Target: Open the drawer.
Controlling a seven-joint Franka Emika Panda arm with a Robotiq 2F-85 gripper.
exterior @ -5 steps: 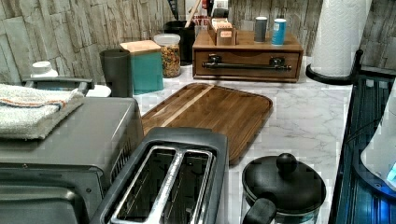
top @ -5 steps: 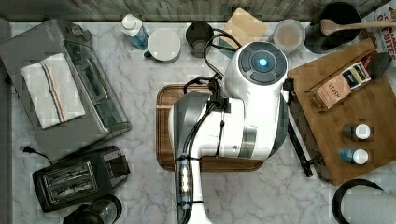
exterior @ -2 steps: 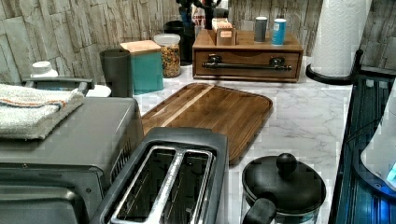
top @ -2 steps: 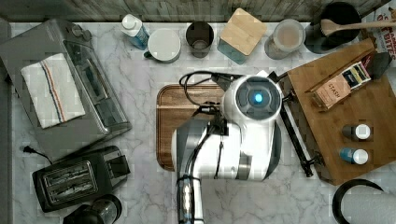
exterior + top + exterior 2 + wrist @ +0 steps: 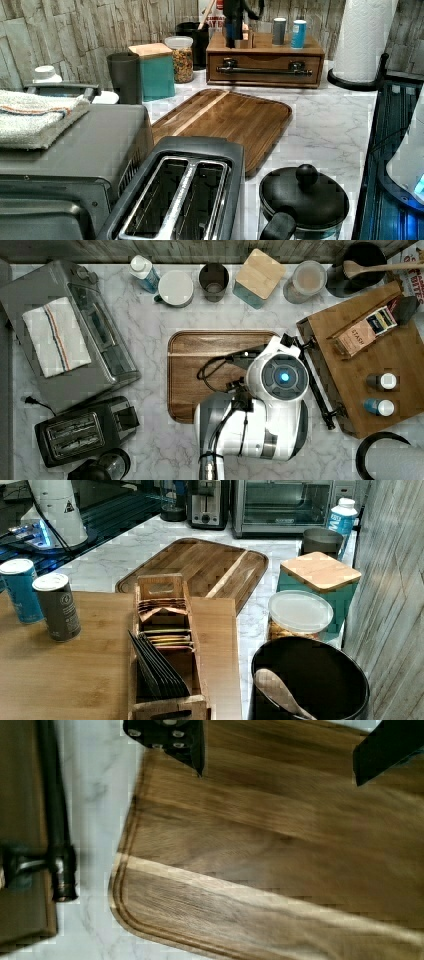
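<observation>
The drawer point(image 5: 265, 69) sits shut under the top board point(image 5: 380, 375) at the top view's right, its black bar handle point(image 5: 54, 805) facing the serving tray point(image 5: 210, 365). Marble counter point(image 5: 95, 795) separates handle and tray. The gripper point(image 5: 280, 750) hangs above the tray's corner, fingers point(image 5: 180, 740) spread wide, holding nothing. A tea box point(image 5: 162, 645) and two bottles point(image 5: 37, 602) stand on the board.
</observation>
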